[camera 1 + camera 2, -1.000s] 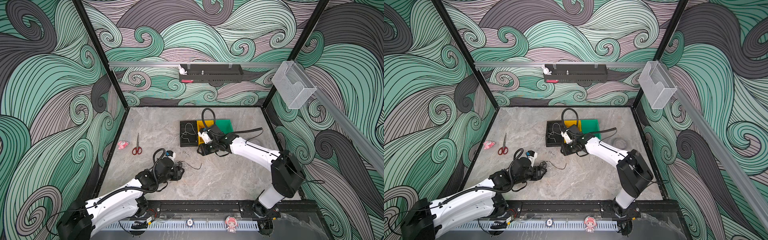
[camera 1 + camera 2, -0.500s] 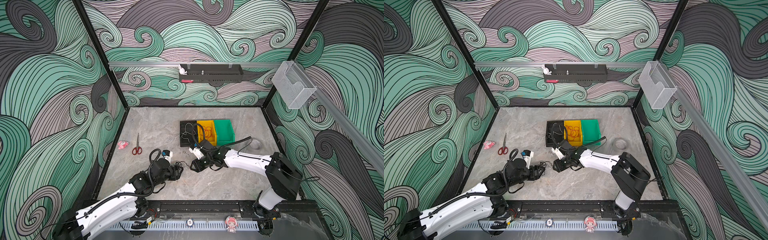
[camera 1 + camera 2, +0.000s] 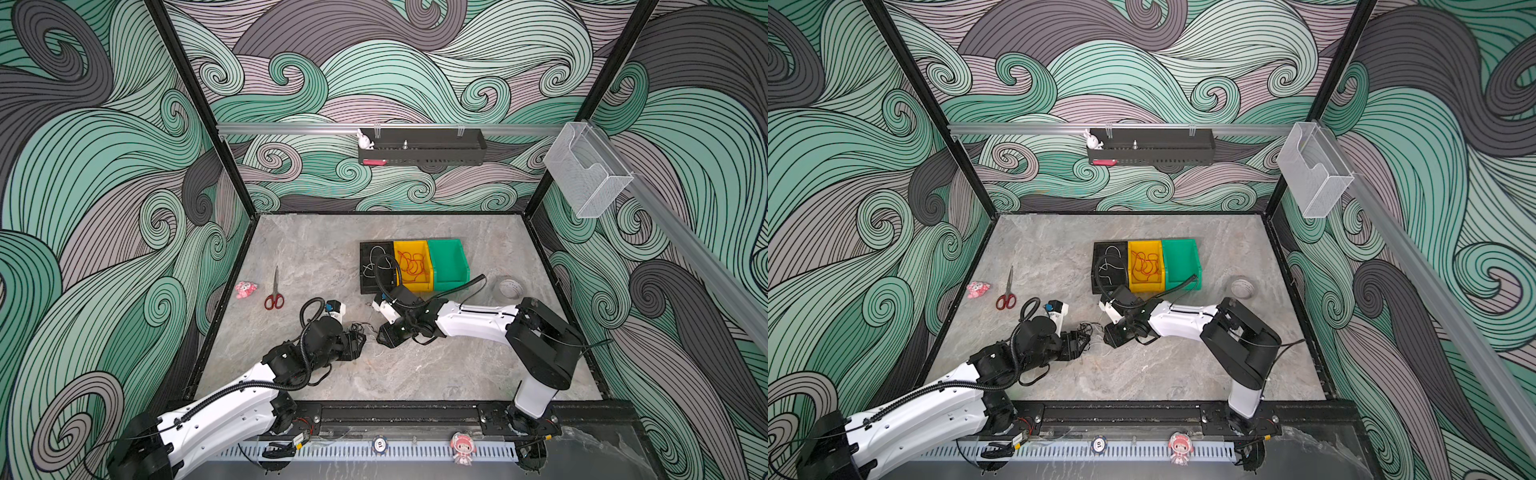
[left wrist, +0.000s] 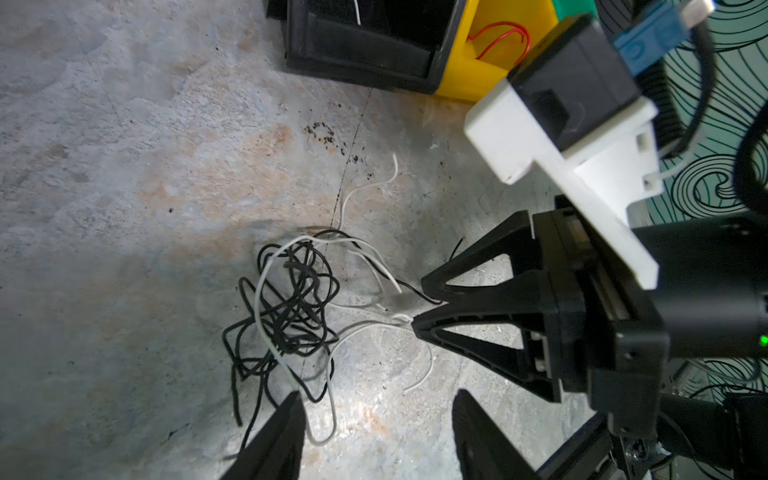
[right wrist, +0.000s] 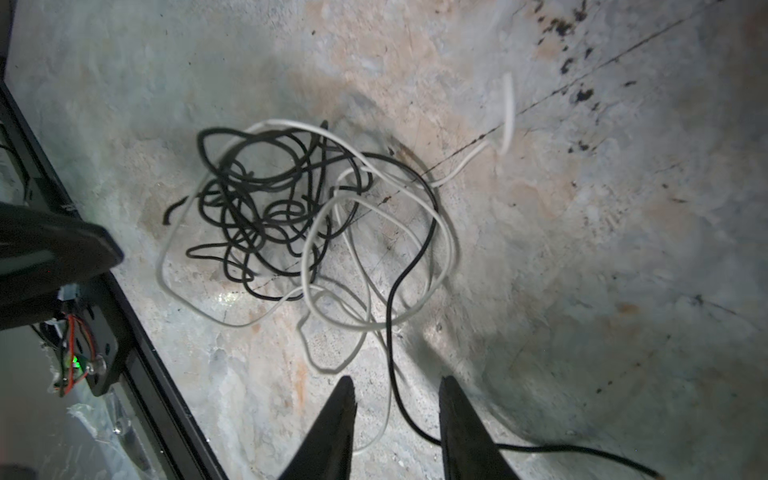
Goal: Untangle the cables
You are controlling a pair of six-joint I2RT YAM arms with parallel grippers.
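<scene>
A tangle of thin black and white cables [image 4: 291, 303] lies on the grey table, between the two grippers in both top views [image 3: 368, 332] [image 3: 1091, 332]. My left gripper [image 4: 376, 401] is open just short of the tangle, with a white loop beside one finger [image 4: 286, 428]. Facing it, my right gripper [image 5: 397, 386] is low over the table with its jaws apart. One black strand [image 5: 392, 374] and one white strand run between its fingers. Red cables [image 3: 411, 266] fill the yellow bin [image 3: 415, 286]. A white cable [image 3: 374, 250] lies in the black tray [image 3: 362, 266].
A green bin [image 3: 451, 266] stands next to the yellow one at the back. Red-handled scissors [image 3: 274, 293] and a pink toy [image 3: 245, 289] lie at the left. A white round object [image 3: 509, 287] sits at the right, near the wall.
My right arm has swung from the bins forward to the tangle, and its jaws have narrowed. The left gripper has stayed by the tangle and opened a little.
</scene>
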